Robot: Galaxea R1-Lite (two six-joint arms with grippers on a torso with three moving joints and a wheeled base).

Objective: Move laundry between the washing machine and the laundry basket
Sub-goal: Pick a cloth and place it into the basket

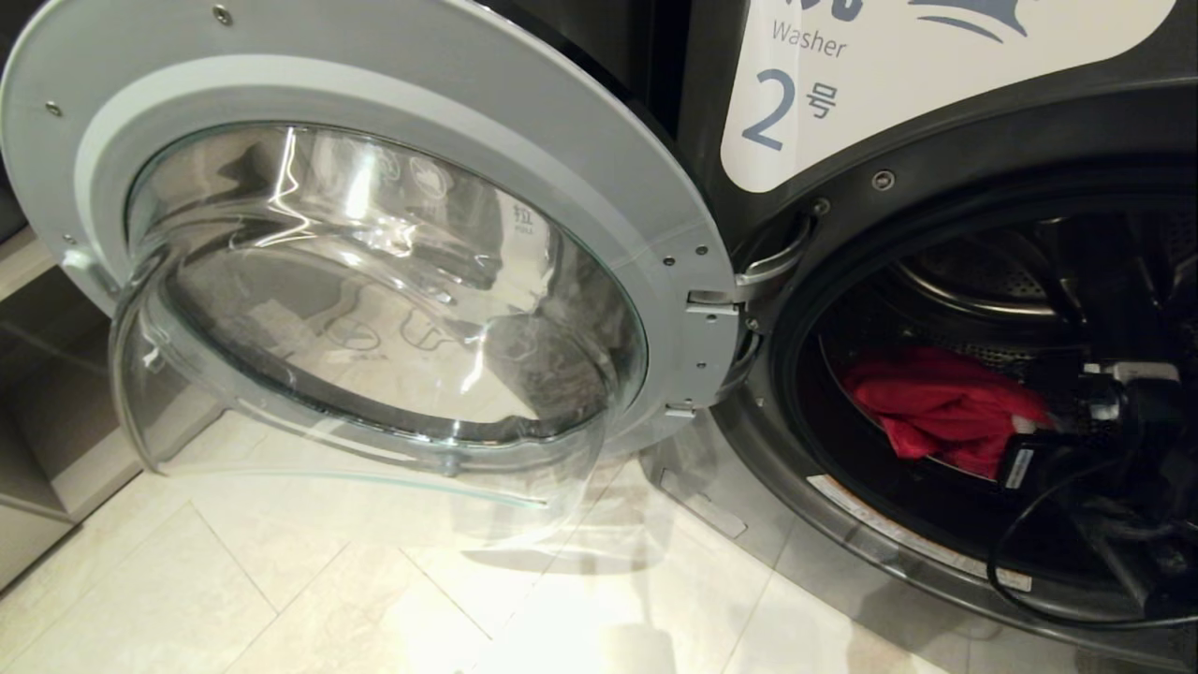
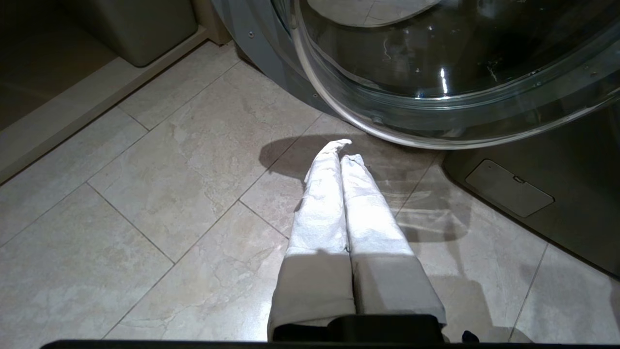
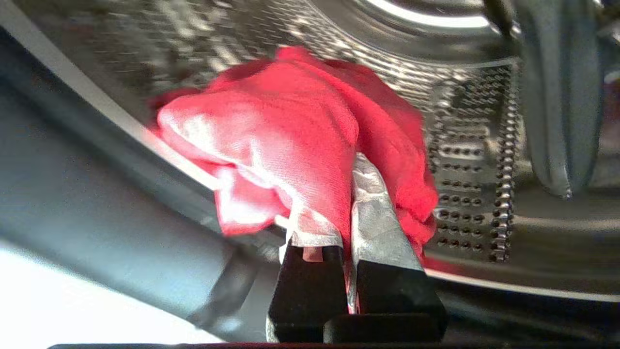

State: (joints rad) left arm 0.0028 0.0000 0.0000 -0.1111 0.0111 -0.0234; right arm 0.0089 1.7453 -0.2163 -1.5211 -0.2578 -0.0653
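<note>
The left gripper (image 2: 345, 157), its white-wrapped fingers pressed together on nothing, hangs over the pale marble-look floor tiles (image 2: 145, 203) just before the open round glass door (image 1: 374, 300), whose pane carries a small "PULL" mark. Beyond, the dark grey front-loading washing machine (image 1: 711, 94) bears a white label (image 1: 889, 65) reading "Washer 2". The head and right wrist views show the right gripper (image 3: 351, 169) clenched on the bright red-pink cloth garment (image 3: 290, 126), inside the perforated steel drum (image 3: 474, 145).
</note>
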